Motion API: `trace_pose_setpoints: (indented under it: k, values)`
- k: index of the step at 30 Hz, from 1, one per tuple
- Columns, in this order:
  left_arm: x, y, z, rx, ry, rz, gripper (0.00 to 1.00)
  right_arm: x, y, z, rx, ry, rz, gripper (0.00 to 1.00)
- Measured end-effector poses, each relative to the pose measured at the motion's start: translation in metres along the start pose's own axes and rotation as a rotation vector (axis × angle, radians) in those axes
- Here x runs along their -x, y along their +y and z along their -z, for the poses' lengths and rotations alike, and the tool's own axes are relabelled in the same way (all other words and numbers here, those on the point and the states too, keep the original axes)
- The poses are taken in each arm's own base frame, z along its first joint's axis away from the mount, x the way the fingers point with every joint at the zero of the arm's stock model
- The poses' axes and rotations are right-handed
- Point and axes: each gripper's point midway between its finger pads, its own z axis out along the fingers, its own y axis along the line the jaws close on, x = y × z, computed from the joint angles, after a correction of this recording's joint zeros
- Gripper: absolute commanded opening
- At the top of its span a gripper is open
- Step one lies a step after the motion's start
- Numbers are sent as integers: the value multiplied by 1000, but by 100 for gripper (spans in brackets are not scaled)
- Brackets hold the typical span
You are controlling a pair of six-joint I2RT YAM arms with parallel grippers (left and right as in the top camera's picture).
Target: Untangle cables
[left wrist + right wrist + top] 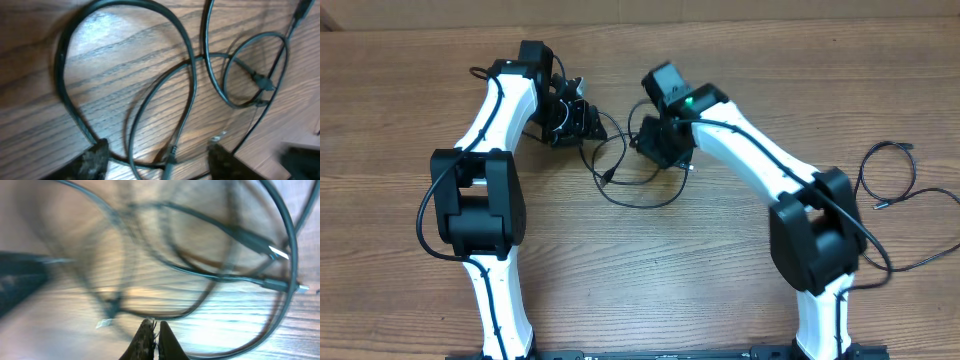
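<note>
The cables (620,172) are laid on the bench (720,300) as loose, overlapping loops in the gap between the two claws, touching or nearly touching both. The left claw (575,120) is seen from overhead at one side of the loops and the right claw (660,145) at the other.

In the left wrist view the left claw (157,152) is held wide open, its two fingers (95,160) well apart at the lower edge. One cord is passed between them, and a small plug (170,159) lies midway in the gap. Ahead of this claw a large loop and a smaller ring of cable (225,75) are crossed over each other, with a dark plug end (262,82) on the ring.

In the right wrist view the right claw (156,330) is drawn closed, its fingertips (147,340) almost touching. A cord is curved just ahead of the tips; whether it is pinched cannot be told, since most of this view is blurred. A metal-tipped plug (285,284) is made out ahead and to one side.

A lone cable (895,180) is left well apart from both claws, beyond the right arm (790,190), and part of it is hidden behind that arm.
</note>
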Motion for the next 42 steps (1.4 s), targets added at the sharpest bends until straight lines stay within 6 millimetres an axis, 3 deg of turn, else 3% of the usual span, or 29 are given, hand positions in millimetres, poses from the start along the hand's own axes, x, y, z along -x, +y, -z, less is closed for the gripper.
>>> trace_pose_setpoints:
  k: [4,8,9,12,13,15,18,26,30,33,37,42]
  values:
    - [0,-2,0,-7,1,2,74,20,32,59,115,-113,47,4]
    - [0,-2,0,-10,1,2,75,37,49,125,214,-237,66,4]
    - [0,-2,0,-10,1,2,76,41,50,143,234,-270,66,19]
    - [0,-2,0,-10,1,1,77,40,44,161,231,-290,61,66]
    - [0,-2,0,-10,1,2,78,39,42,162,225,-288,57,73]
    - [0,-2,0,-10,1,2,78,37,37,159,206,-278,53,83]
    - [0,-2,0,-10,1,2,79,31,25,144,149,-240,38,80]
    - [0,-1,0,-5,0,2,79,6,-17,83,-32,-163,-63,44]
    - [0,-1,0,-5,0,2,80,6,-26,59,-51,-182,-88,26]
    - [0,-1,0,-2,0,2,80,12,-30,47,-46,-222,-98,28]
    - [0,-1,0,-2,0,2,80,15,-39,32,-59,-261,-106,41]
    - [0,-1,0,-2,0,2,80,27,-40,9,-50,-307,-91,40]
